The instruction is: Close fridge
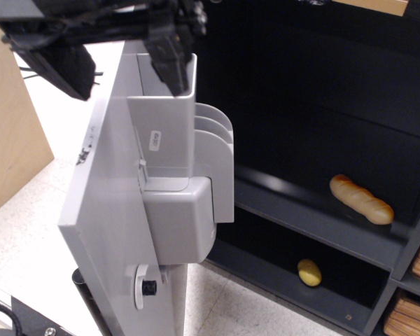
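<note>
The fridge is a black cabinet with dark shelves, standing open. Its light-grey door swings out towards me and shows edge-on, with grey inner bins facing the cabinet. My black gripper is at the top left, over the door's upper end. It is open, with one finger on the door's outer side and the other finger on the inner side by the top bin. The dispenser recess is out of view, and the bar handle is partly in view at the door's lower left.
A bread loaf lies on the middle shelf and a small yellow item on the lower one. A tan wooden panel stands at the left. Wicker baskets sit at the right edge. A black device is at the bottom left.
</note>
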You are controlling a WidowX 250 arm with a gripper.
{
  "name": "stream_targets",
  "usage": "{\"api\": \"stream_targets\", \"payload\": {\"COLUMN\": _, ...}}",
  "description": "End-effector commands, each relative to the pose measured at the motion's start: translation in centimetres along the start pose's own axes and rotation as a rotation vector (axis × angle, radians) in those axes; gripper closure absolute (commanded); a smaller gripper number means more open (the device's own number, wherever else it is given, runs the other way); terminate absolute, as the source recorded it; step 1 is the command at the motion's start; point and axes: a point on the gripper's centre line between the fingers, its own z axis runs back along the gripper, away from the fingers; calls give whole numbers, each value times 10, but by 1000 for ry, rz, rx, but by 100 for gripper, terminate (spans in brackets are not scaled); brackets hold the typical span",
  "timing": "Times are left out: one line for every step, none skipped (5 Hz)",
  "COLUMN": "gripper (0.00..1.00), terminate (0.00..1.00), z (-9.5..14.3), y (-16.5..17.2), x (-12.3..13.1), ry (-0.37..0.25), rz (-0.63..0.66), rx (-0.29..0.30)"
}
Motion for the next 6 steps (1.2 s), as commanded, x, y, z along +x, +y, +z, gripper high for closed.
{"api": "stream_targets", "payload": {"gripper": 0, "terminate": 0, "z": -1, "y": 11, "x": 13, "ry": -11, "rz": 2, "rx": 98}}
{"api": "stream_targets", "payload": {"gripper": 0, "terminate": 0, "z": -25, "y": -2, "x": -2, "ry": -12, "rz": 10, "rx": 91}}
{"api": "stream_targets", "payload": {"gripper": 0, "terminate": 0, "z": -43, "y": -23, "x": -18, "ry": 17, "rz": -24, "rx": 146}}
{"api": "stream_targets", "payload": {"gripper": 0, "terminate": 0, "z": -54, "y": -41, "x": -25, "ry": 9, "rz": 1, "rx": 156}}
{"api": "stream_targets", "payload": {"gripper": 0, "terminate": 0, "z": -61, "y": -71, "x": -29, "ry": 16, "rz": 16, "rx": 126}}
{"api": "stream_targets", "payload": {"gripper": 0, "terminate": 0, "z": -59, "y": -109, "x": -19, "ry": 14, "rz": 81, "rx": 76}}
